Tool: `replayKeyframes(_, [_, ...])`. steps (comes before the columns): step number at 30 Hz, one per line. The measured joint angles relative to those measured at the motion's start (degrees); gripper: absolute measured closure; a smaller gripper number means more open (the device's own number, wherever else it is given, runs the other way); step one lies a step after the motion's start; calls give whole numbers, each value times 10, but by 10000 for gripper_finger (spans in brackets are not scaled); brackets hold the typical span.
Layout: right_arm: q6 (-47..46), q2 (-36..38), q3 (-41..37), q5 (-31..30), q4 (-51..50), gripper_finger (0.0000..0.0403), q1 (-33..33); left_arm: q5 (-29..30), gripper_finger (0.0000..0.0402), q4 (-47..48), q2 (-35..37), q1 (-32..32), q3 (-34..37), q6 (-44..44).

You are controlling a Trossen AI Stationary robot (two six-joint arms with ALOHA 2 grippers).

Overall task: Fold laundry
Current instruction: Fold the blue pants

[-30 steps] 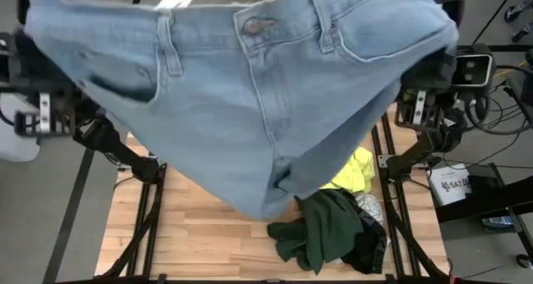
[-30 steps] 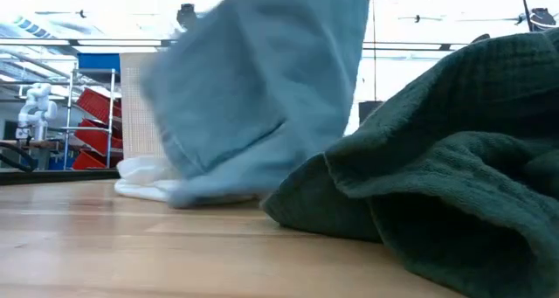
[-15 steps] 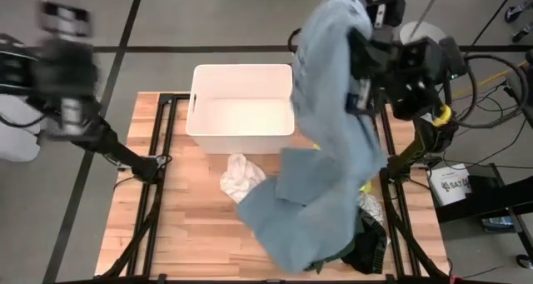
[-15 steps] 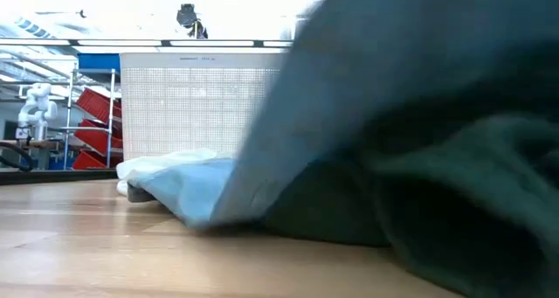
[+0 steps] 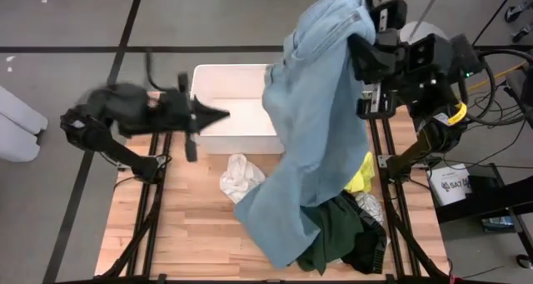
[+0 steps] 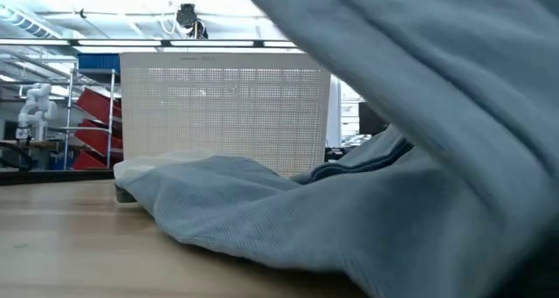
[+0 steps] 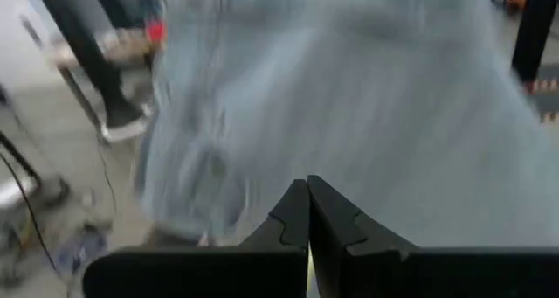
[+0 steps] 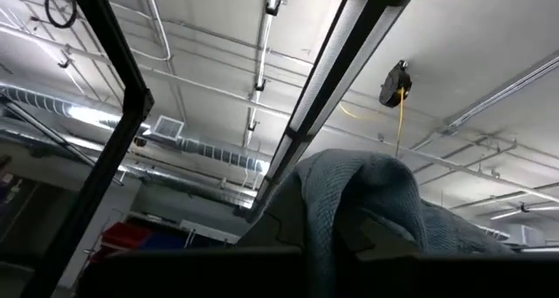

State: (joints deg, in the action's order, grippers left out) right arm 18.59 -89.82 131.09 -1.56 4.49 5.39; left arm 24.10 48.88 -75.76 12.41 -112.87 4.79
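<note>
I see right gripper point(image 5: 358, 22) clenched on the light blue denim jeans point(image 5: 312, 126) above the desk's point(image 5: 196, 234) right edge, left gripper point(image 5: 221, 114) clamped empty over the white rectangular plastic tub point(image 5: 237, 134).

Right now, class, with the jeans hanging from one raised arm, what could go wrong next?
1. The light blue jeans hang from the right gripper alone; they could slip free.
2. Their lower end drapes over the dark green garment and could drag it along.
3. The left gripper, shut and empty, points over the white tub and could knock it.
</note>
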Motion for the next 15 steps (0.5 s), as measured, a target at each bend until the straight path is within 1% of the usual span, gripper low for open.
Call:
replayKeyframes(2, [-18,1,0,0,-22,403,0,1,402,-35,38,-13,120,-42])
replayKeyframes(3, [-34,2,0,1,-34,403,0,0,402,-72,60,-18,187,-66])
replayKeyframes(5, [-70,7,-1,1,-66,403,0,-16,402,-188,107,-26,333,-104])
replayKeyframes(7, [-95,15,-1,1,-98,403,0,-76,402,-340,158,-33,474,-145])
replayKeyframes(9, [-104,22,0,1,-118,403,0,-145,402,-541,195,-40,600,-194])
replayKeyframes(10, [-105,24,0,1,-127,403,0,-158,402,-624,201,-44,658,-221])
replayKeyframes(12, [-117,23,0,2,-134,403,0,-163,402,-771,199,-48,750,-266])
replayKeyframes(13, [-125,23,0,2,-137,403,0,-160,402,-829,193,-51,786,-278])
replayKeyframes(15, [-139,22,-1,3,-141,403,0,-153,401,-903,174,-61,839,-283])
